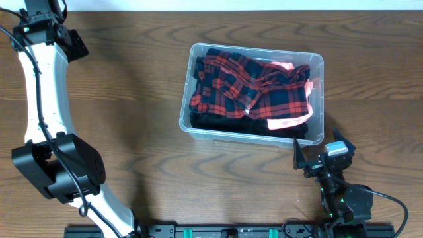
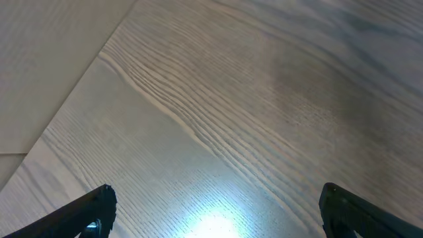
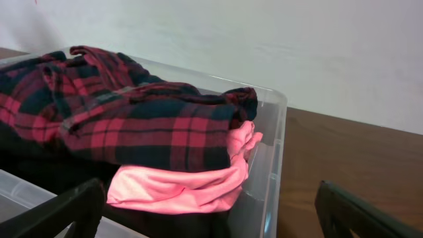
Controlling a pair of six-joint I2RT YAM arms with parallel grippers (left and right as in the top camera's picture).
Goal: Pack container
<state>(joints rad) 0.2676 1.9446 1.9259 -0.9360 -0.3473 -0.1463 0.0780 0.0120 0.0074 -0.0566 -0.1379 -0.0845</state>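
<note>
The container stood on the table, holding a plaid cloth over a pink one. The right gripper hovered just off its near right corner, fingers spread wide and empty. The left gripper hung well away from the container, also spread wide, gripping nothing.

I take this for a robot lab bench. My 2 machine arms, the left arm and the right arm, stand at a black mounting rail along the near edge of a wood-grain table. Beyond the far edge rises a plain white wall.
</note>
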